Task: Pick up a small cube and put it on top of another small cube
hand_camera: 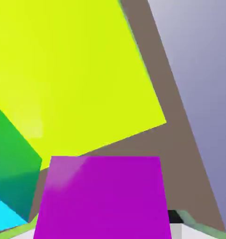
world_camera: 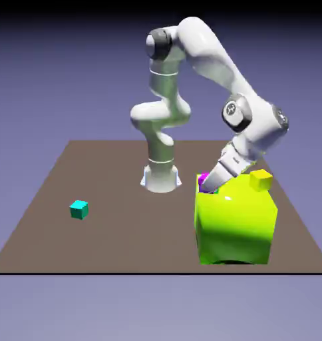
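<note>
The fingers (hand_camera: 105, 228) are clenched on the magenta cube (hand_camera: 105, 198), 1 tip at each side of it; in the hand view it sits large at the bottom edge, betw. the tips. In the exterior view the cube shows by the hand, at the far-left corner of the big lime block (world_camera: 235, 223), partly hidden by the arm (world_camera: 220, 50). Whether it touches the block, can't tell.

The other small cube, the 1 w/ a sky-blue face and green sides (hand_camera: 14, 163), is close by, cut off at the hand view's left edge. Step in hand, by the look of it: carry the magenta cube up and over that 1.

Main risk: the 2 cubes are near each other, so a sideways move w/o enough lift prob. knocks the blue-green 1 away or off the block's edge. The hand is also tilted, so the magenta cube may come down on an edge and tip or slide off unless it's levelled 1st. Letting go off-centre would do the same. A wide swing to the exterior view's right could clip the yellow cube (world_camera: 261, 180) on the block. The teal cube (world_camera: 78, 210), well apart on the worktop (world_camera: 124, 233), is prob. no bother.
</note>
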Tool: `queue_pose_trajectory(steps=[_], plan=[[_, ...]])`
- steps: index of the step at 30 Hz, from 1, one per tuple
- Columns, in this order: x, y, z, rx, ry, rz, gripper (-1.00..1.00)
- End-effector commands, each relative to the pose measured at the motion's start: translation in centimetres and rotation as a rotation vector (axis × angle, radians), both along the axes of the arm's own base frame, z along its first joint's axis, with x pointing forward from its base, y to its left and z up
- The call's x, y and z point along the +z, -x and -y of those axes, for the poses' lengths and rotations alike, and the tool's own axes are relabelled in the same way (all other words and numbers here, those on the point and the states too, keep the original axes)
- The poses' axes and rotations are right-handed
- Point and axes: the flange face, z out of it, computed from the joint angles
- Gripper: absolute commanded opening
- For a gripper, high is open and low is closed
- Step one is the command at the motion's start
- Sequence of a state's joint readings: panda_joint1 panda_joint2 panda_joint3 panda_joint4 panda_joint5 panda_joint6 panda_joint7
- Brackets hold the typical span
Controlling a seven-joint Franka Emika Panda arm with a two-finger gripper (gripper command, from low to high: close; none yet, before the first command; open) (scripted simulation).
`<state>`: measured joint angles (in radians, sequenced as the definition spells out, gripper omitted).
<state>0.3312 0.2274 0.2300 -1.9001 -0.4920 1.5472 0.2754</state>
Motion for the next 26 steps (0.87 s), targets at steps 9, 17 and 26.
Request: queue_pose_trajectory(steps=[9,17,26], plan=[[1.9,5.8,-12.2,0.259,0.087,-0.047,-1.0],[4.9,11.1,-19.1,0.417,0.108,-0.062,-1.0],[0.5,10.8,-16.2,0.417,0.109,-0.061,1.0]])
